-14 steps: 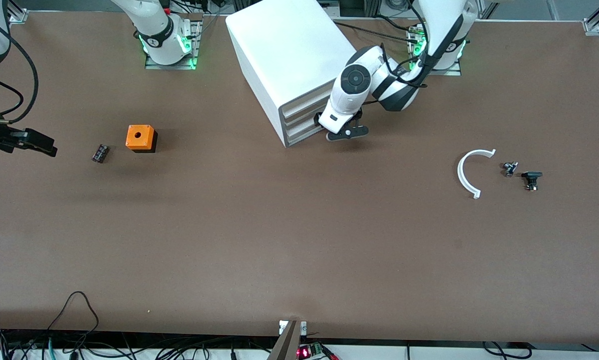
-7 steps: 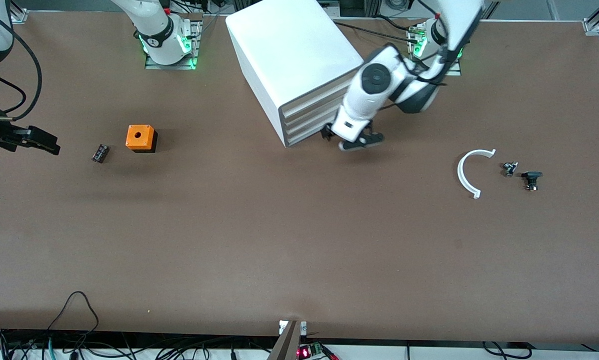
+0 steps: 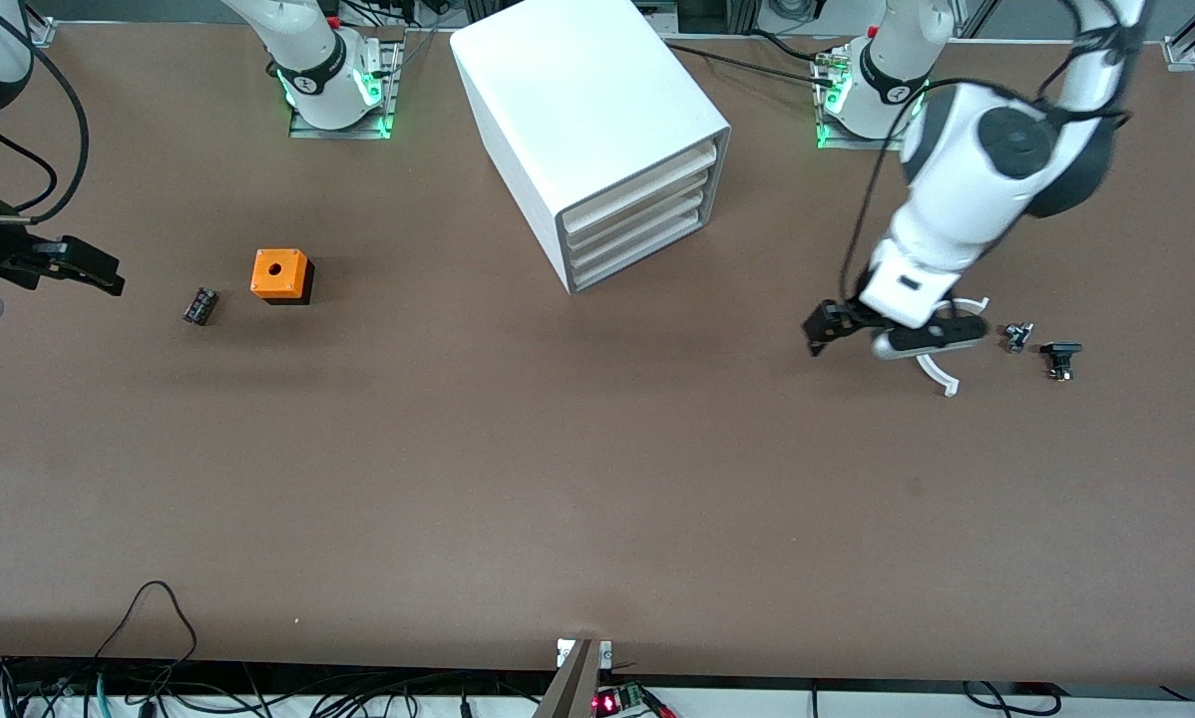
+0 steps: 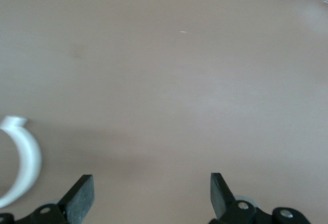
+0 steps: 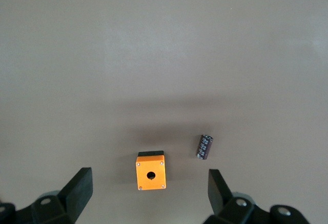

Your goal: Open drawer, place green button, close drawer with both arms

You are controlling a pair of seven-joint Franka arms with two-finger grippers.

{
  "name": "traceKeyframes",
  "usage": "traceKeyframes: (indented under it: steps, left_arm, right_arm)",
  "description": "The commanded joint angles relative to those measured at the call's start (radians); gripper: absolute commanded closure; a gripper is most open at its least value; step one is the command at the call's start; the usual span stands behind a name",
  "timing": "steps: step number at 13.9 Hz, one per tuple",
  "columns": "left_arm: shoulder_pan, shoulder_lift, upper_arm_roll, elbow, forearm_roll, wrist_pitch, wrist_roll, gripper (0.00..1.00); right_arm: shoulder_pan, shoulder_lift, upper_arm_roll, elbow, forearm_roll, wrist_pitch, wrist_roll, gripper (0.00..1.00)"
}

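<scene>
Since the earlier frames the left gripper (image 3: 892, 334) has swung away from the cabinet (image 3: 597, 130) front to the right part of the front view, where it now hangs over the white curved piece (image 3: 942, 374). Its jaws stand wide apart and hold nothing. All the cabinet's drawers sit flush; the drawer (image 3: 647, 261), lowest of the stack, is shut. Two small dark parts lie right of the curved piece, a smaller one (image 3: 1017, 336) and a black one (image 3: 1060, 357); which of them is the button cannot be told. At the frame's left edge the right gripper (image 3: 84, 271) waits in the air, fully spread, empty, near the orange box (image 3: 280, 275) and the dark cylinder (image 3: 199, 305).

Left wrist view: both fingers (image 4: 79, 198) far apart over bare table (image 4: 179, 80); the curved piece shows at lower left.

Right wrist view: fingertips (image 5: 77, 190) spread wide, nothing between them; orange box and cylinder lie below on the table.
</scene>
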Motion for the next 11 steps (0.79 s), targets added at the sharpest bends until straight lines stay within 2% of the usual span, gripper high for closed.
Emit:
traceKeyframes:
  steps: [1, 3, 6, 8, 11]
  left_arm:
    - [0.001, -0.062, 0.096, 0.155, 0.014, -0.296, 0.212, 0.00]
    - [0.001, -0.079, 0.148, 0.250, 0.016, -0.450, 0.298, 0.00]
    - [0.001, -0.098, 0.205, 0.335, 0.030, -0.597, 0.369, 0.00]
    - [-0.001, -0.119, 0.260, 0.344, 0.028, -0.636, 0.451, 0.00]
    - [-0.002, -0.081, 0.272, 0.372, 0.030, -0.638, 0.489, 0.00]
  right_arm:
    - [-0.005, -0.110, 0.006, -0.142, 0.006, 0.072, -0.020, 0.00]
    - [-0.005, -0.106, 0.006, -0.127, 0.006, 0.044, -0.040, 0.00]
    - [-0.005, -0.106, 0.002, -0.087, 0.014, 0.018, -0.039, 0.00]
    - [-0.002, -0.103, 0.005, -0.082, 0.011, 0.016, -0.039, 0.00]
    - [-0.003, -0.103, 0.004, -0.050, 0.014, -0.034, -0.028, 0.00]
